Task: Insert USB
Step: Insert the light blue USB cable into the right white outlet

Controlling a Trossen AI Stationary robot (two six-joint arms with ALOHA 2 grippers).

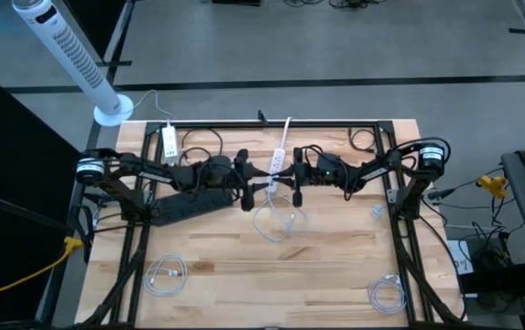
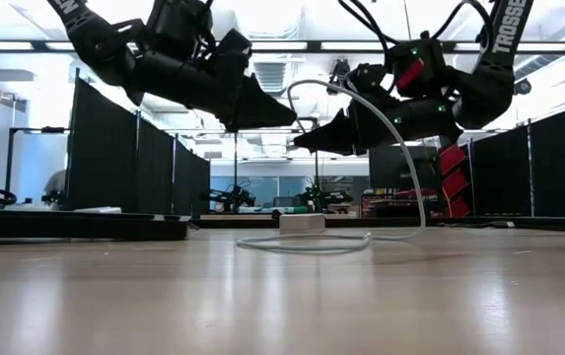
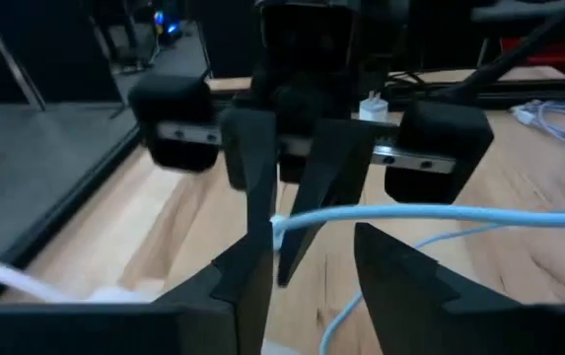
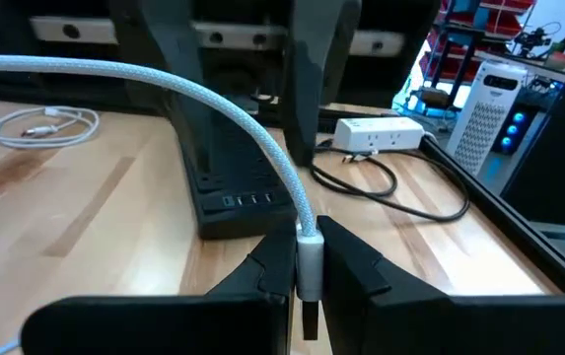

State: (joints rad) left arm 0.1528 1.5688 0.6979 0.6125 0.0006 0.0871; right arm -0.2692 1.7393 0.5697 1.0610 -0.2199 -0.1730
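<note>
A white braided USB cable (image 4: 213,104) ends in a white plug (image 4: 309,258), with my right gripper (image 4: 307,271) shut on it above the table's middle (image 1: 294,192). From the plug the cable arcs up (image 2: 361,99) and drops to a loose loop (image 1: 276,223) lying on the wood. My left gripper (image 3: 312,286) stands open, facing the right one tip to tip (image 1: 246,191); the cable (image 3: 440,212) crosses just beyond its fingertips. A white power strip (image 1: 280,158) lies at the back centre. A black power strip (image 1: 189,203) lies under my left arm. My right gripper pinches the plug's white housing (image 4: 309,251) between its two fingers, at their free ends. The fingers come nearly level from the table's right side, across the plug. The cable leaves upward from the plug. The plug is lifted clear of the table, and the cable is slack.
Two more coiled white cables lie near the front, left (image 1: 164,272) and right (image 1: 386,293). A white adapter (image 1: 169,142) sits at the back left, black cords (image 1: 363,139) at the back. A white tower fan (image 1: 70,55) stands beyond the table's far left corner.
</note>
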